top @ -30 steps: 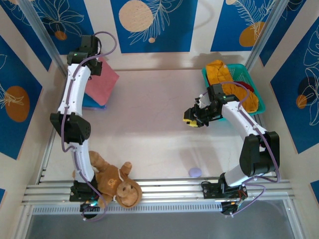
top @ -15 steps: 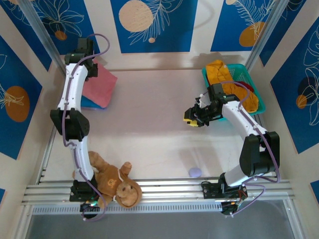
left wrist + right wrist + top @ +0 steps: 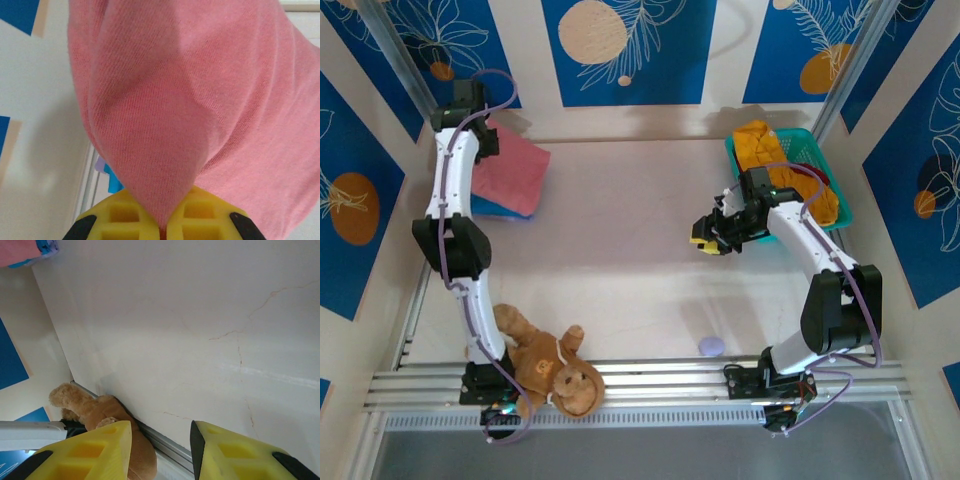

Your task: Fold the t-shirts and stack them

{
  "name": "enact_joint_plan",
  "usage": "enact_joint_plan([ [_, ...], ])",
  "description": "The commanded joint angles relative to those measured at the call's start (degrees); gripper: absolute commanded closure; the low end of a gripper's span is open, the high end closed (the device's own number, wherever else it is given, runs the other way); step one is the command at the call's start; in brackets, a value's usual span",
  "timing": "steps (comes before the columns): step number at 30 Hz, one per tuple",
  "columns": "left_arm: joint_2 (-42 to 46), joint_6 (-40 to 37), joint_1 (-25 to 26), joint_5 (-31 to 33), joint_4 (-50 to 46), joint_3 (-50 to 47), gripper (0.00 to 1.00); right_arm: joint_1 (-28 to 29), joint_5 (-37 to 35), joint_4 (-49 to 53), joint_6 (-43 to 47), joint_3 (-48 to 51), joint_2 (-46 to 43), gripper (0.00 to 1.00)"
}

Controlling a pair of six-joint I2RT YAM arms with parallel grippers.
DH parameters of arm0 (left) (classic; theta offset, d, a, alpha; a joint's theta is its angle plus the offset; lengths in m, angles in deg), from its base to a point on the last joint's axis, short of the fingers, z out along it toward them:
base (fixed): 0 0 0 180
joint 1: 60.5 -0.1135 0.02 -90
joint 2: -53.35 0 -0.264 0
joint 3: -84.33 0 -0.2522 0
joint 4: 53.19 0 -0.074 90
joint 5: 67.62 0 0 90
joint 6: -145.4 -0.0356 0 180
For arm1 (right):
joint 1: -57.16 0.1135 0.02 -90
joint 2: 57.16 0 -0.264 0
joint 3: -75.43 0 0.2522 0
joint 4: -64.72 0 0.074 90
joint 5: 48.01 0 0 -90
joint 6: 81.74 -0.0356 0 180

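Left hand (image 3: 162, 227) pinches the salmon-pink t-shirt (image 3: 200, 100), draped just beyond its fingertips above the blue t-shirt (image 3: 490, 208); right hand (image 3: 160, 450) is spread, empty — behind it the mustard-yellow t-shirt (image 3: 760, 145) and dark red t-shirt (image 3: 813, 180) lie in the basket (image 3: 800, 135), apparently unfolded; roughly half remains.
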Motion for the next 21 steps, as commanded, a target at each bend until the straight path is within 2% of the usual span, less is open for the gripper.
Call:
enact_joint_plan([
  [1,-1.3,2.1,-2.9,-2.7,2.2,0.4,1.00,0.0,0.6,2.9,1.3,-2.3,-1.6,0.62],
  [12,-5.5,4.4,-8.1,-7.5,5.0,-0.3,1.00,1.3,0.1,6.2,0.4,-6.4,-1.1,0.62],
  [21,-4.6,6.4,-11.4,-10.2,10.4,-9.6,1.00,2.1,-0.9,7.7,-0.1,-8.2,-0.6,0.62],
])
